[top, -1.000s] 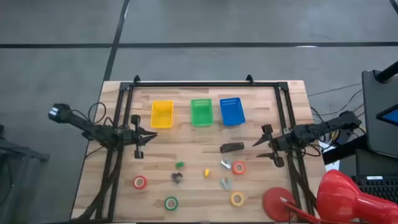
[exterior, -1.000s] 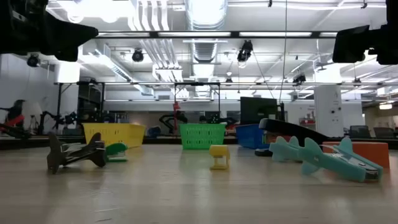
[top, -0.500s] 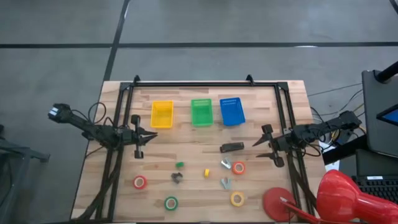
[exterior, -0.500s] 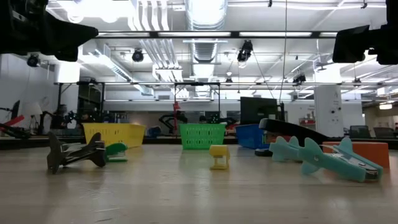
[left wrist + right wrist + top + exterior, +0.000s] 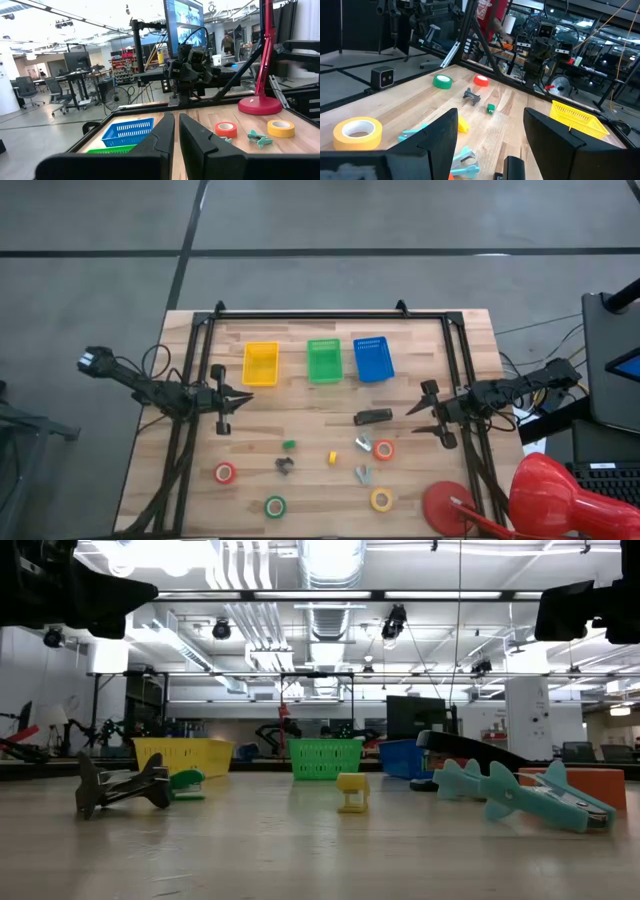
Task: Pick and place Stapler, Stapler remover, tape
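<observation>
The dark stapler [image 5: 373, 417] lies flat on the wood right of centre. Tape rolls lie flat near the near edge: red [image 5: 225, 473], green [image 5: 275, 506], yellow [image 5: 381, 500] and orange-red [image 5: 383, 449]. Small staple removers lie between them: a dark one [image 5: 285, 466] and two teal ones [image 5: 363, 444] [image 5: 363, 475], with a green mini stapler and a yellow one [image 5: 332, 458]. My left gripper [image 5: 249, 395] hovers shut at the table's left, below the yellow basket. My right gripper [image 5: 417, 402] hovers open just right of the stapler, touching nothing.
Three baskets stand in a row toward the far edge: yellow [image 5: 261, 364], green [image 5: 324, 360], blue [image 5: 373, 358]. A red lamp base [image 5: 445, 505] sits at the near right corner. Black frame rails [image 5: 330, 314] run along the far edge and both sides.
</observation>
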`<state>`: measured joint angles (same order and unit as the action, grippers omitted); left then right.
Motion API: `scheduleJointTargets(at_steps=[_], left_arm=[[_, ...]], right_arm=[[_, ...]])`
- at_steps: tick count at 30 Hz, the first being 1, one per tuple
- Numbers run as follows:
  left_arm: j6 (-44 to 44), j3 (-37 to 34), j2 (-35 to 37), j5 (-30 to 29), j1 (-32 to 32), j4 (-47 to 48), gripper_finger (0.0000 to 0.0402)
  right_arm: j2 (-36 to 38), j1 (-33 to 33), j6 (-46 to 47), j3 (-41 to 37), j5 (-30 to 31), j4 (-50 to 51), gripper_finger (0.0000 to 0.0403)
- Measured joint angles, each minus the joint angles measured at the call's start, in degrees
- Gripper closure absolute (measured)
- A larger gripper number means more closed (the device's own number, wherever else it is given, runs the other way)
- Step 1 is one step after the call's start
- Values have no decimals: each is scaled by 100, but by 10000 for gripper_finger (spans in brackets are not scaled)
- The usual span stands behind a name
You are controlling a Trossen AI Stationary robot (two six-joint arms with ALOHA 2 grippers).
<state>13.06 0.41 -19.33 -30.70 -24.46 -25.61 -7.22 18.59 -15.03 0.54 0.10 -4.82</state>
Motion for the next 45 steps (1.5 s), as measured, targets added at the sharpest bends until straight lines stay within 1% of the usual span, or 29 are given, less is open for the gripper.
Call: scheduleJointTargets(at_steps=[25, 28, 32, 34, 36, 38, 41, 45], left_arm=[[0, 1, 0, 0, -1, 0, 371], [1, 1, 1, 0, 0, 0, 371], [0, -1, 0, 0, -1, -2, 371], [0, 1, 0, 0, 1, 0, 371], [0, 1, 0, 0, 0, -2, 371], [0, 0, 0, 0, 1, 0, 371], [0, 1, 0, 0, 1, 0, 371], [1, 0, 0, 0, 1, 2, 371]], right_arm=[[1, 0, -24, 0, 2, -16, 184], [1, 1, -128, 0, -10, -430, 184], [0, 2, 1065, 0, -147, -1344, 184], [2, 2, 1386, 5, -147, -1772, 184], [2, 2, 1664, 6, -157, -1998, 184], [1, 2, 1821, 4, -162, -2125, 184], [-57, 2, 1812, 4, -166, -2454, 184], [-151, 17, 2093, 4, -210, -2604, 184]])
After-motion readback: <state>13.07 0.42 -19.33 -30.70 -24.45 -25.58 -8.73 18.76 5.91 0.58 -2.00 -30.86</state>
